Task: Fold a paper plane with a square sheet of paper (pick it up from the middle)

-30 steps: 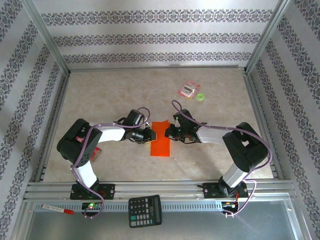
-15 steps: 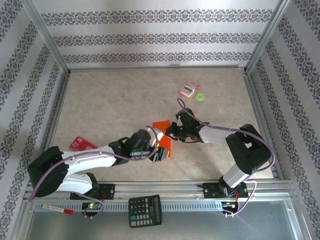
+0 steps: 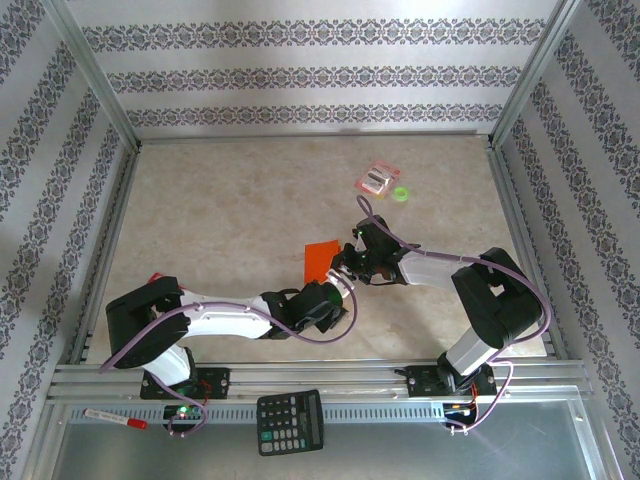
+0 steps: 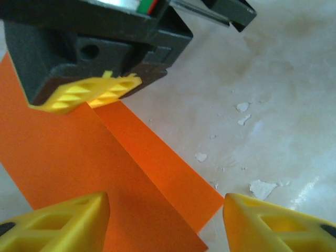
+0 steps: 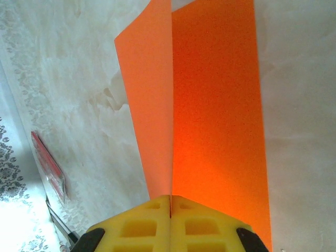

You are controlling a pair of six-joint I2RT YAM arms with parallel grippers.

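Observation:
The square sheet of paper (image 3: 320, 258) is bright orange and folded along a straight crease, so two layers (image 5: 210, 105) overlap. My right gripper (image 3: 341, 268) is shut on that crease (image 5: 170, 202) at the sheet's right edge. My left gripper (image 3: 335, 290) hovers over the sheet's near end, open. In the left wrist view one corner of the sheet (image 4: 157, 178) lies between the left gripper (image 4: 165, 220) fingertips without touching them, and the right gripper's yellow fingers (image 4: 89, 94) pinch the far end. A paper plane is out of view.
A small pink-red packet (image 3: 380, 178) and a green ring (image 3: 401, 193) lie at the back right. A black calculator (image 3: 290, 420) and a marker (image 3: 115, 418) rest on the metal rail in front. A flat red packet (image 5: 50, 168) lies left of the sheet.
My left arm has swung in low along the near side, and its gripper now covers the sheet's near end with jaws apart. The right gripper has kept its pinch and barely moved.

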